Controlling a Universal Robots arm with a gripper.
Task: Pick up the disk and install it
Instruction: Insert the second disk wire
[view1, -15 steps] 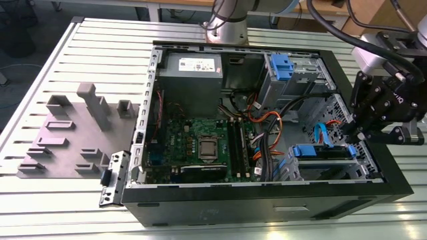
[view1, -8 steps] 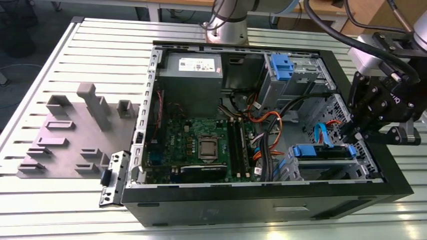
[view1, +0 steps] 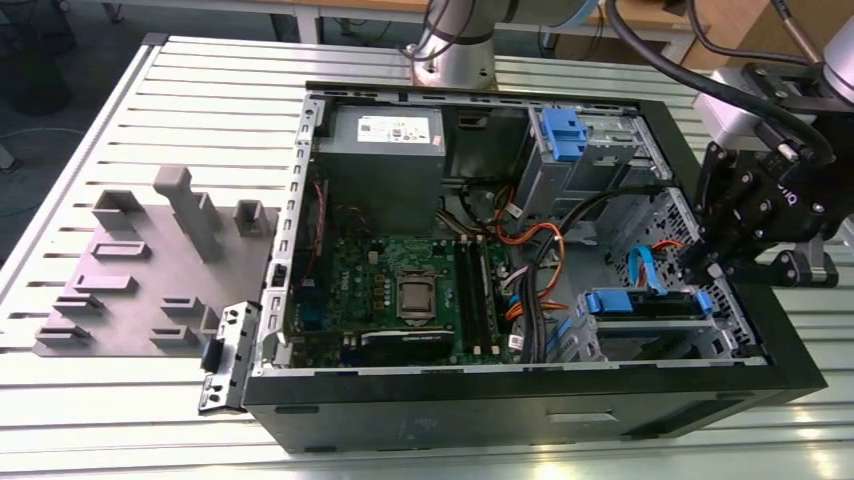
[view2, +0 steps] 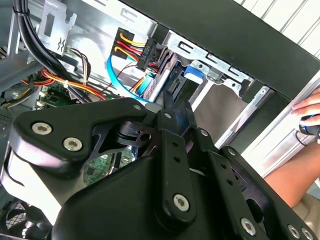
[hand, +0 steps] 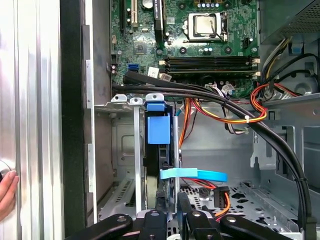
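Claw (view1: 703, 268) first: you have it lowered at the exterior view's right side of the open computer case (view1: 534, 420), right over the small drive bay at the near right corner. In both wrist views its black fingers (hand: 184, 207) reach down close together against the rear edge of the disk (hand: 161, 165); whether they are actually pinching it, you cannot tell.

Your disk stands on edge inside that metal bay (hand: 125, 150), with its blue plastic tab (hand: 159, 129) at the end away from the claw. A light blue data cable (hand: 192, 174) crosses just beside the fingers, and red, yellow and orange power wires (hand: 220, 116) run close by.

Farther into the case you see the green motherboard (view1: 400, 290) with its processor socket. The grey power supply box (view1: 384, 150) sits at the far left corner of the case, and a second blue drive carrier (view1: 566, 135) stands in the far right bay.

Outside the case, on the slatted metal table (view1: 120, 400), a grey fixture plate with upright blocks (view1: 147, 270) lies at the exterior view's left. A person's hand (view2: 309, 111) rests beside the case wall.
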